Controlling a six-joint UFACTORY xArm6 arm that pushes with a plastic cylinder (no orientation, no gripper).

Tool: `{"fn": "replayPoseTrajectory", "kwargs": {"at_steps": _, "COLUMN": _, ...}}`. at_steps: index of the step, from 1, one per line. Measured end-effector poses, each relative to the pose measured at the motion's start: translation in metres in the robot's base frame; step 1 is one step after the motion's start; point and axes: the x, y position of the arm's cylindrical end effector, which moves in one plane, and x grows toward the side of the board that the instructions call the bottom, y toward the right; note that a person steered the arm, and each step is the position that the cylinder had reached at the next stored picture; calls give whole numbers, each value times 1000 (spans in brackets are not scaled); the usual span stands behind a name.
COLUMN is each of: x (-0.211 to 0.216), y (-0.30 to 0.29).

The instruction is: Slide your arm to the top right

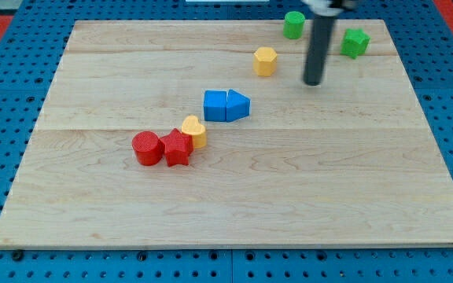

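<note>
My arm shows only as a straight dark rod (316, 43) that comes down from the view's top edge, right of centre. Its upper part widens into a lighter mount, cut off by the frame, so nothing of the arm above it can be seen. The rod stands nearly upright, leaning very slightly so that its lower end sits a little to the view's left of its upper end. My tip (313, 82) is blunt and round, and rests at the level of the surface in the upper right part of the view. The rod carries no jaws or fingers, and nothing is attached to it.
</note>
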Motion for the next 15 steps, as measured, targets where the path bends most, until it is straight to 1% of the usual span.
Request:
{"fn": "replayPoseTrajectory", "kwargs": {"at_steps": 1, "x": -63, "y": -66}}
{"fn": "replayPoseTrajectory", "kwargs": {"at_steps": 2, "x": -60, "y": -191}}
{"fn": "replayPoseTrajectory", "kwargs": {"at_steps": 3, "x": -35, "y": -243}}
{"fn": "replayPoseTrajectory", "kwargs": {"at_steps": 4, "x": -83, "y": -174}}
{"fn": "replayPoseTrajectory", "kwargs": {"at_steps": 5, "x": -75, "y": -122}}
{"fn": "replayPoseTrajectory", "kwargs": {"at_steps": 6, "x": -26, "y": -127}}
{"fn": "replayPoseTrajectory", "kwargs": {"at_steps": 7, "x": 9, "y": -189}}
{"fn": "replayPoseTrajectory", "kwargs": {"at_steps": 8, "x": -5, "y": -202}}
{"fn": "replayPoseTrajectory", "kwargs": {"at_steps": 9, "x": -42, "y": -159}}
{"fn": "replayPoseTrajectory", "kwargs": {"at_steps": 10, "x": -21, "y": -211}}
{"fn": "replayPoseTrajectory", "kwargs": {"at_steps": 11, "x": 38, "y": -251}}
{"fn": "replayPoseTrajectory", "kwargs": {"at_steps": 12, "x": 9, "y": -185}}
{"fn": "replayPoseTrajectory", "kwargs": {"at_steps": 13, "x": -41, "y": -189}}
{"fn": "replayPoseTrajectory", "kwargs": {"at_steps": 14, "x": -48, "y": -259}}
{"fn": "replayPoseTrajectory", "kwargs": {"at_steps": 15, "x": 13, "y": -255}}
